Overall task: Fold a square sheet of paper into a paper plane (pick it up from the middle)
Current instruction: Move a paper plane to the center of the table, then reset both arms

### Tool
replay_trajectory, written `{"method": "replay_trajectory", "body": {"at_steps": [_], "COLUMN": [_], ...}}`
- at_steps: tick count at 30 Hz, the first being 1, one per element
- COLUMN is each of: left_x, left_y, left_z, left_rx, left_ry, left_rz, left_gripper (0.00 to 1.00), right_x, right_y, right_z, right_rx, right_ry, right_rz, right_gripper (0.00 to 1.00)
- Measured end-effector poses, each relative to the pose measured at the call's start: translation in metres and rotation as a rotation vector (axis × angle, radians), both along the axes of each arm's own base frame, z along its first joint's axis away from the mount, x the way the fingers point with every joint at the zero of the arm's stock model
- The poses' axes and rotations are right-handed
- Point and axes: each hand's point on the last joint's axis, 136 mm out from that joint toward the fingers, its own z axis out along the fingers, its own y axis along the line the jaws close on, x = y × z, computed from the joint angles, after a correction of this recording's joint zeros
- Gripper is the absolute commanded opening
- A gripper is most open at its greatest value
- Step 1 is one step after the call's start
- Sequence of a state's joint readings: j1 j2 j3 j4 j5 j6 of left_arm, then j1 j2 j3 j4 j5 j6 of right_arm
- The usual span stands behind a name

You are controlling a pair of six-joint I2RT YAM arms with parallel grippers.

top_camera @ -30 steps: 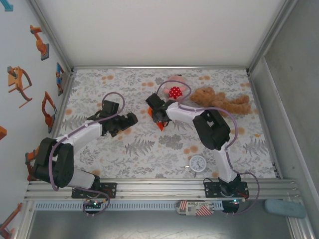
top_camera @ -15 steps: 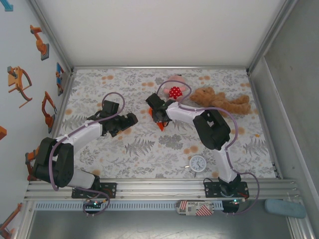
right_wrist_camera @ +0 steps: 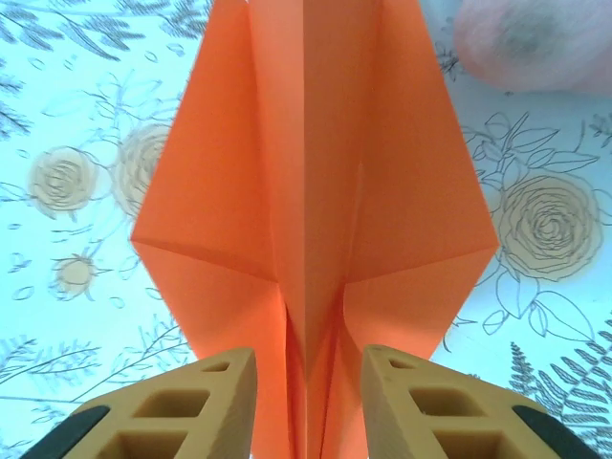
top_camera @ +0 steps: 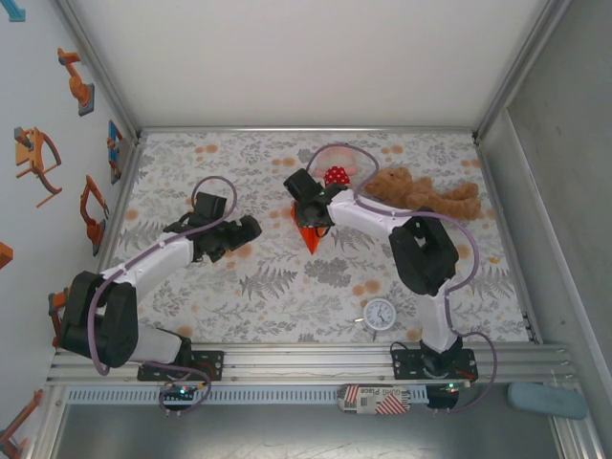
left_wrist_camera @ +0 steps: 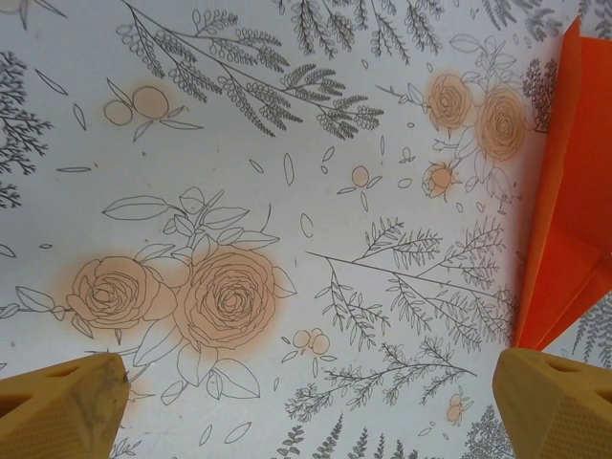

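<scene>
The orange paper plane (right_wrist_camera: 306, 191) is a folded dart with a raised centre crease, lying on the flowered tablecloth; its pointed tip (top_camera: 307, 239) sticks out toward the near side from under my right gripper (top_camera: 309, 199). In the right wrist view my right gripper (right_wrist_camera: 308, 402) stands partly open astride the centre fold, with a small gap on each side of the ridge. My left gripper (top_camera: 249, 229) hovers wide open to the left of the plane, nothing between its fingers (left_wrist_camera: 57, 406). One orange edge of the plane (left_wrist_camera: 574, 191) runs along the right side of the left wrist view.
A pink plush toy with a red spotted patch (top_camera: 337, 168) lies just behind the plane, its pink edge (right_wrist_camera: 535, 38) close to the paper. A brown teddy bear (top_camera: 426, 196) lies to the right. A small white clock (top_camera: 380, 314) sits near the front.
My right arm swung its elbow to the right and its gripper shifted slightly back, uncovering more of the plane's tip. Its jaws eased apart a little. The left gripper barely moved.
</scene>
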State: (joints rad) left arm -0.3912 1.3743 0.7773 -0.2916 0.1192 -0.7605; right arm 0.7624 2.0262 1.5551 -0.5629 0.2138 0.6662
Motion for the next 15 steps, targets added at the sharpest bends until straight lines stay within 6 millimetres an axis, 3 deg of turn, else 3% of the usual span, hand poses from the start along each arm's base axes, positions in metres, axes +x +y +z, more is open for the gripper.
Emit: {"method": "replay_trajectory", "body": {"at_steps": [4, 8, 13, 15], "left_x": [0.005, 0.015, 0.026, 0.030], "left_y": [0.007, 0.020, 0.046, 0.061], "left_z": [0.016, 0.049, 0.096, 0.111], "left_rx": [0.026, 0.070, 0.159, 0.211], "left_ry": [-0.053, -0.177, -0.371, -0.444], "left_rz": [0.023, 0.060, 0.134, 0.181], "left_gripper": [0.96, 0.96, 0.96, 0.96], "right_x": [0.000, -0.005, -0.016, -0.021], "right_y": [-0.007, -0.037, -0.110, -0.150], "right_z": [0.033, 0.083, 0.146, 0.161], "right_rx": [0.026, 0.029, -0.010, -0.044], "right_ry": [-0.062, -0.181, -0.373, -0.435], "right_rz": [-0.015, -0.055, -0.168, -0.237], "right_gripper": [0.45, 0.54, 0.71, 0.90]}}
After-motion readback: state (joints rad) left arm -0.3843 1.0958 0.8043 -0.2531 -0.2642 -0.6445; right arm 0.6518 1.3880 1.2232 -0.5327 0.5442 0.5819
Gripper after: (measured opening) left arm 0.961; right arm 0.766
